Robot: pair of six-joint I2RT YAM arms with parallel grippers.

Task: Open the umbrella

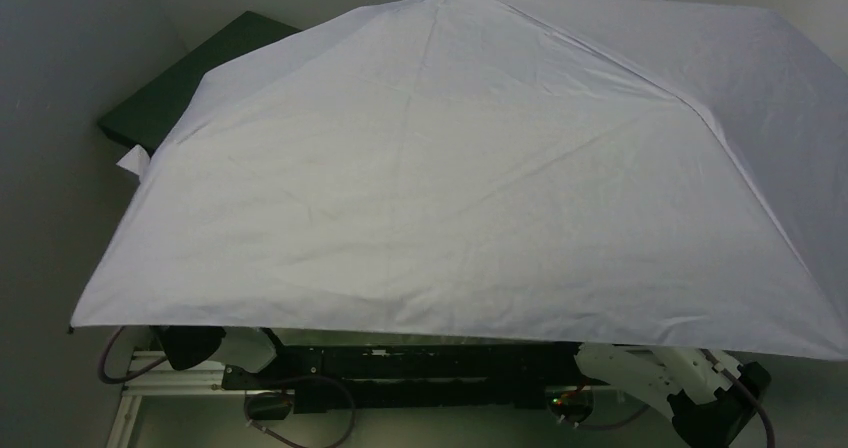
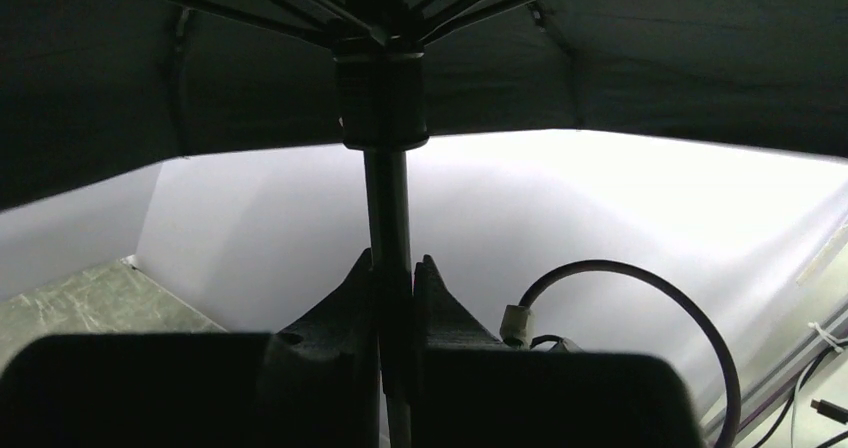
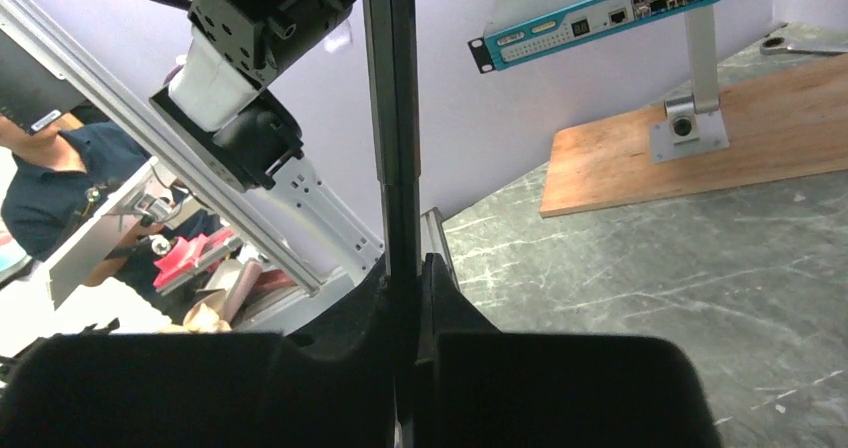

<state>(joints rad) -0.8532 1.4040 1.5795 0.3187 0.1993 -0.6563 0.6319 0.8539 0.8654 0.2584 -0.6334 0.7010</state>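
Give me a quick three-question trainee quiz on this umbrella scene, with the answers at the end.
1. True or false: the umbrella canopy is folded shut.
2. Multiple choice: what is the left gripper closed on? A, the umbrella shaft. B, a cable. C, nothing.
3. Fill in: beyond the right gripper, the network switch stands on a bracket fixed to a ____ board.

Key
1. False: the canopy is spread wide open.
2. A.
3. Wooden.
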